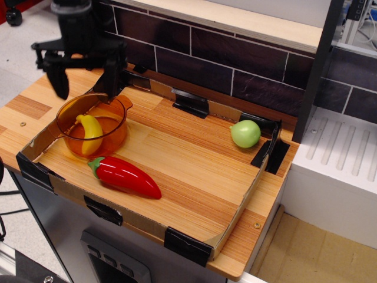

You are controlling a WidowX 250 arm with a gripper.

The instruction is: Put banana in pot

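Observation:
The yellow banana [89, 133] lies inside the translucent orange pot [116, 130] at the left end of the wooden tray. My black gripper [84, 84] hangs just above the pot's far rim. Its two fingers are spread wide apart and hold nothing. The banana is apart from the fingers.
A red toy pepper [125, 176] lies in front of the pot. A round green fruit [245, 134] sits at the tray's back right. The tray [194, 194] has low cardboard walls with black tape corners. A dark tiled wall runs behind, and a white unit stands to the right.

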